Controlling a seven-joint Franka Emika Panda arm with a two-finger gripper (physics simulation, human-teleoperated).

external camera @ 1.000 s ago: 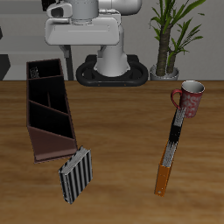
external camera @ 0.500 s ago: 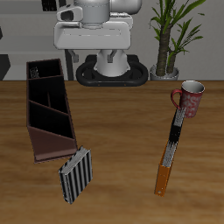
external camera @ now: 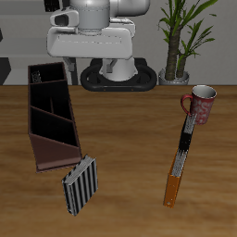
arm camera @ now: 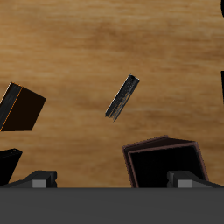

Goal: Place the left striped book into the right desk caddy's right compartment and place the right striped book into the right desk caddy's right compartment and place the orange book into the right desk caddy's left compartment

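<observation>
The right desk caddy (external camera: 53,116), a long maroon tray with dividers, lies on the wooden table. At its near end a striped book (external camera: 80,185) in dull grey and black stands upright on its edge; I take it for the right striped book. No left striped book shows. The orange book (external camera: 173,188) lies across the table, end to end with a narrow black book (external camera: 185,137). My gripper (external camera: 93,54) hangs high over the table's back, far from all of these. In the wrist view the gripper (arm camera: 112,179) is open and empty, its fingers (arm camera: 39,179) wide apart above a maroon box end (arm camera: 166,162).
A red mug (external camera: 201,104) stands by the black book's far end. A potted plant (external camera: 183,37) stands at the back. The wrist view also holds a thin dark slab (arm camera: 122,96) and a dark box (arm camera: 22,107) that I cannot name.
The arm has turned a little and the hand now sits slightly lower. The books, mug and caddy have not moved.
</observation>
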